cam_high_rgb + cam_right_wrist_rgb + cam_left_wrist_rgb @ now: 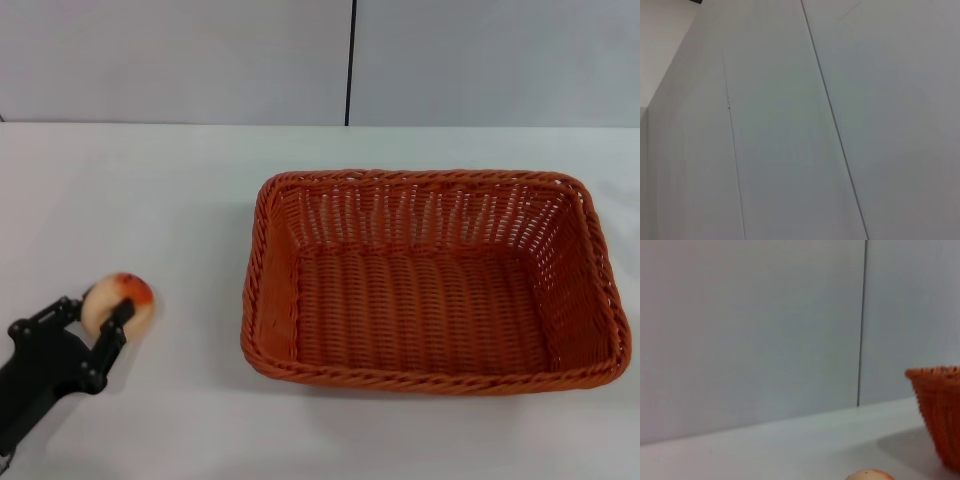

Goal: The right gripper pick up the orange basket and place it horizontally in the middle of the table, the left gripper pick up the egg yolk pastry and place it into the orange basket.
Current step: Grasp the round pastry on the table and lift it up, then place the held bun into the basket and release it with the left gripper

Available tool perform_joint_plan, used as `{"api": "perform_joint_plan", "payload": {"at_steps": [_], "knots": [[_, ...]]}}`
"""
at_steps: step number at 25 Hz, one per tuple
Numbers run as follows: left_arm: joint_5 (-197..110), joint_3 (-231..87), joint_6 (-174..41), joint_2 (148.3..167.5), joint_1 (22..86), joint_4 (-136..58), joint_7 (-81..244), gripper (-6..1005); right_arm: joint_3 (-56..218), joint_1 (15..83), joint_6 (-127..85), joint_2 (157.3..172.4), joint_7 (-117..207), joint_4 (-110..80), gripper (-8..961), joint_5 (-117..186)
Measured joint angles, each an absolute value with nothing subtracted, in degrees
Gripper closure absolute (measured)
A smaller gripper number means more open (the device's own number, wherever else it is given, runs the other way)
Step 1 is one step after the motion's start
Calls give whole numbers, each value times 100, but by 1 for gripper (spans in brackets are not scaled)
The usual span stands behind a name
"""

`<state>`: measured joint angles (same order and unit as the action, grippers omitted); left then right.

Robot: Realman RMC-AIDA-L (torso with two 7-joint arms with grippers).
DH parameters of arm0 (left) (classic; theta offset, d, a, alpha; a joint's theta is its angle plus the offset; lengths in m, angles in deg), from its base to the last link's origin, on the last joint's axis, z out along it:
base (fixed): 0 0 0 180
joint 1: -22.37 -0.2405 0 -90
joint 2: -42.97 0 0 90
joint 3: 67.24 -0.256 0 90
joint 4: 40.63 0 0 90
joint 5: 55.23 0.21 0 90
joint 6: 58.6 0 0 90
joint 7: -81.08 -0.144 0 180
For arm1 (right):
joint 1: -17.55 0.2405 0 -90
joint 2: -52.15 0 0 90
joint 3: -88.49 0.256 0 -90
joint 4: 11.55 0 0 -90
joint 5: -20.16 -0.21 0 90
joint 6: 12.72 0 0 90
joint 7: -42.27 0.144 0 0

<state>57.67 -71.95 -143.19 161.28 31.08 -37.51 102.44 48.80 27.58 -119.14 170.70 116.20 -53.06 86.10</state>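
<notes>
Both left end effector (95, 310) fingers flank the egg yolk pastry (120, 301), well apart from the orange basket (432, 282).

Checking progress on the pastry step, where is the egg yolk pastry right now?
In the head view, the egg yolk pastry sits on the table's left side, between the left end effector's fingers, apart from the orange basket.

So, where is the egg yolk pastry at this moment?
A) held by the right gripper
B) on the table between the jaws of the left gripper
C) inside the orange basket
B: the egg yolk pastry sits between the jaws of the left gripper on the table, left of the orange basket.
</notes>
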Motion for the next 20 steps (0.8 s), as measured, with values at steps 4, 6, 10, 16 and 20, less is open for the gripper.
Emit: {"api": "perform_joint_plan", "payload": {"at_steps": [4,6,10,16,20], "knots": [[5754,-6956,-15124,16101,3108,-3603,10490,646,4950,2754,-11939,17071,11599,-5187,463,8588],[5753,-6903,-15472,16095,3173,-3432,10781,663,4964,2758,-11948,17073,11593,-5170,463,8587],[5787,-7009,-15960,16106,3430,-3136,11263,698,4973,2787,-11952,17085,11584,-5147,463,8581],[5802,-7581,-16146,16143,3928,-3293,11386,750,4973,2832,-11968,17094,11582,-5029,462,8579],[5805,-8228,-15911,16160,4534,-3829,11321,784,4973,2841,-11981,17097,11580,-4954,462,8575]]}}
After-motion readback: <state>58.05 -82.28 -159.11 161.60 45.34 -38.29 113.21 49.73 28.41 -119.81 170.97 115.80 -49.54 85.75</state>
